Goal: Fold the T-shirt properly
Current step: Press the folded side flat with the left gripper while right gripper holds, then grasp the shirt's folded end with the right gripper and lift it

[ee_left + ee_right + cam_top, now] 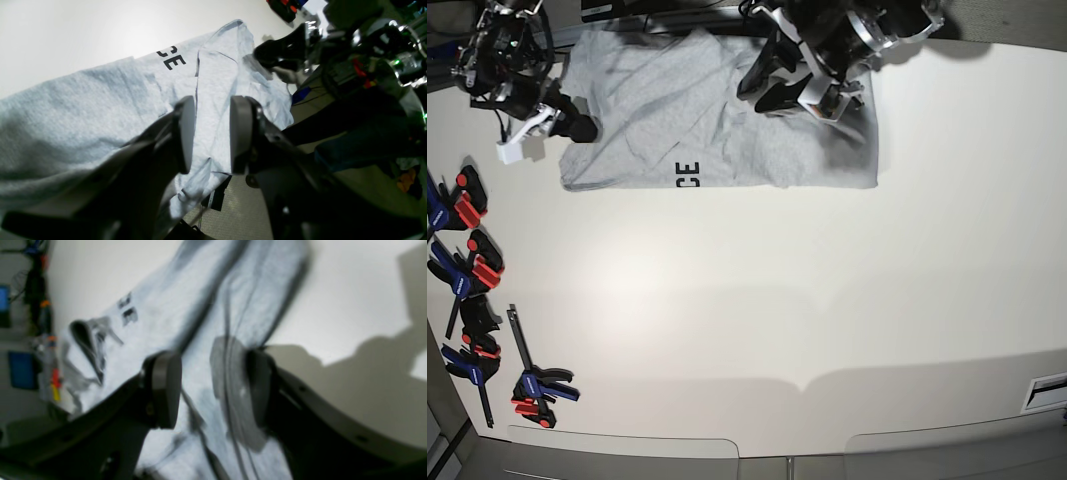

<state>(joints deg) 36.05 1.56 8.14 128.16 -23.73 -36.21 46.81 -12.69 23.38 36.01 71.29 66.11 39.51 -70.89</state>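
Observation:
The light grey T-shirt (707, 120) lies partly folded and creased at the table's far edge, with black letters "CE" (688, 174) on its near hem. My left gripper (787, 98) hovers over the shirt's right half. In the left wrist view it (213, 133) is open, and mostly shirt fabric (83, 106) shows beyond the gap. My right gripper (552, 135) sits at the shirt's left edge. In the blurred right wrist view it (210, 386) stands open low over the cloth (200, 306). Neither gripper holds anything.
Several red, blue and black clamps (472, 265) lie along the table's left edge, down to the near left corner (537, 385). The white table (777, 320) stretches toward the camera. Beyond the shirt's far side, the floor (240, 206) shows in the left wrist view.

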